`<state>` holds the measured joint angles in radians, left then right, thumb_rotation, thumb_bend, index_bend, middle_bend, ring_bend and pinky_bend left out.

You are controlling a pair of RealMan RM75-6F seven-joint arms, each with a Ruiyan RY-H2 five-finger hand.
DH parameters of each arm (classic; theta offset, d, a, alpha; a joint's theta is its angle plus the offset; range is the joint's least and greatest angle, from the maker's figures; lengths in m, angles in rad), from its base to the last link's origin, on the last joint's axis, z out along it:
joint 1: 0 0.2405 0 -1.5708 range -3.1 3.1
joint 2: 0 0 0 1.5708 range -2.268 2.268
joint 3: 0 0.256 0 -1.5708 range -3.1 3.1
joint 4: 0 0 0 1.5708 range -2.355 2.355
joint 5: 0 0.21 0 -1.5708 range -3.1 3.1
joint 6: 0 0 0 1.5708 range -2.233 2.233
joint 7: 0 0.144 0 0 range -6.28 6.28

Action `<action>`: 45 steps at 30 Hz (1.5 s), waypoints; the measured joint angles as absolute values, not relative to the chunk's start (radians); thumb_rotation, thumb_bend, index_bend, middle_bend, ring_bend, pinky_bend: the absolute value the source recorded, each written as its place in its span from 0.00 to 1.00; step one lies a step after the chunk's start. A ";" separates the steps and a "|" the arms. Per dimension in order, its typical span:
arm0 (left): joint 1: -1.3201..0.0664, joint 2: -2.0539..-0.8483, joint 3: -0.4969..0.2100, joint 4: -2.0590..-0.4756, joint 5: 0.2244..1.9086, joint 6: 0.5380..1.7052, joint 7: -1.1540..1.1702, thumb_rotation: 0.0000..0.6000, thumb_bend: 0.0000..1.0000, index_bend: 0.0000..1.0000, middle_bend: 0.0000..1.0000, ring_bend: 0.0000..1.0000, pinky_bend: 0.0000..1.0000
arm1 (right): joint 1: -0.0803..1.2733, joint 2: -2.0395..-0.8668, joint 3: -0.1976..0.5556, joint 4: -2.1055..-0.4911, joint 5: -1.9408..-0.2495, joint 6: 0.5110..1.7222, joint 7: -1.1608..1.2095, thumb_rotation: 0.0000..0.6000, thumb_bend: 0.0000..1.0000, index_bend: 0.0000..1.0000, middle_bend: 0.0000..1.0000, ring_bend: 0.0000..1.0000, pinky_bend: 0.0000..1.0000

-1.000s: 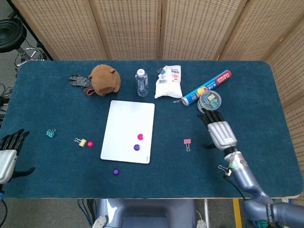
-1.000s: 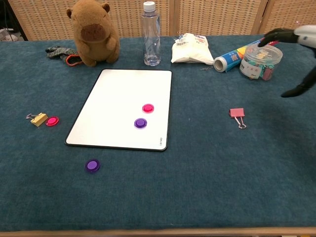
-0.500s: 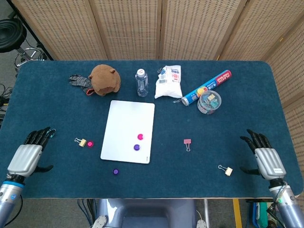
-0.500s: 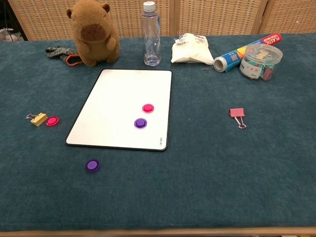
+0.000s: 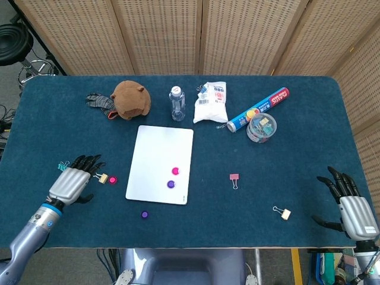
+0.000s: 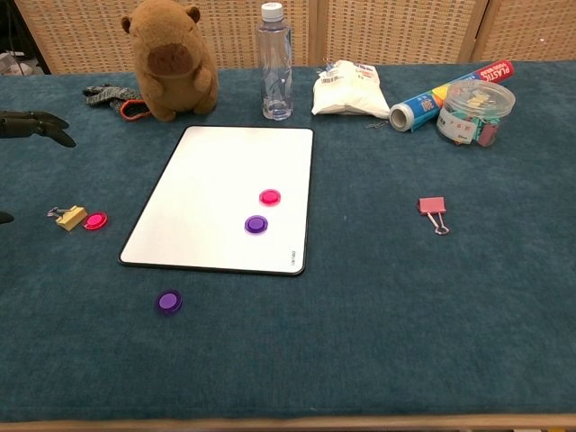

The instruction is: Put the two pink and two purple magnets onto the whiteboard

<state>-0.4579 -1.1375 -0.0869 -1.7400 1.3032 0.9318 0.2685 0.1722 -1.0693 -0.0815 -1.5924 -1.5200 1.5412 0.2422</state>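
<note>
Left hand [image 5: 72,183] now reaching in from the left edge of the table [image 5: 309,130], having advanced over the last second further inward; fingers [image 5: 89,161] spread and released, grasping nothing, tips hovering just beside the yellow clip [image 5: 101,177] and the loose pink magnet [image 5: 113,179]. Right hand [image 5: 353,211] having pulled back from the clip jar [image 5: 262,127] to the near right corner, fingers apart too, holding nothing, well apart from everything.

Sitting on the whiteboard [image 5: 155,148] already: one pink magnet [image 5: 175,171] and one purple magnet [image 5: 171,184], close together near its lower right. Still lying on the table: the loose pink one just left of the board, touching or nearly touching the yellow clip, and a loose purple magnet [image 5: 144,214] just below the board's near edge.

Task looking half done. Judging by the approach, going for the loose pink magnet next; needing care not to drag the clip along with it.
</note>
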 measured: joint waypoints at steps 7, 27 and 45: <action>-0.505 -1.215 -0.079 -1.643 1.293 0.891 0.275 1.00 0.30 0.20 0.00 0.00 0.00 | 0.156 -1.061 -0.063 -1.593 -1.533 1.534 0.263 1.00 0.13 0.17 0.00 0.00 0.00; -0.568 -1.343 -0.073 -1.540 1.160 0.846 0.329 1.00 0.40 0.30 0.00 0.00 0.00 | 0.145 -1.043 -0.041 -1.601 -1.551 1.490 0.364 1.00 0.13 0.18 0.00 0.00 0.00; -0.578 -1.431 -0.066 -1.451 1.147 0.900 0.350 1.00 0.39 0.38 0.00 0.00 0.00 | 0.133 -1.034 -0.023 -1.602 -1.554 1.471 0.395 1.00 0.13 0.20 0.00 0.00 0.00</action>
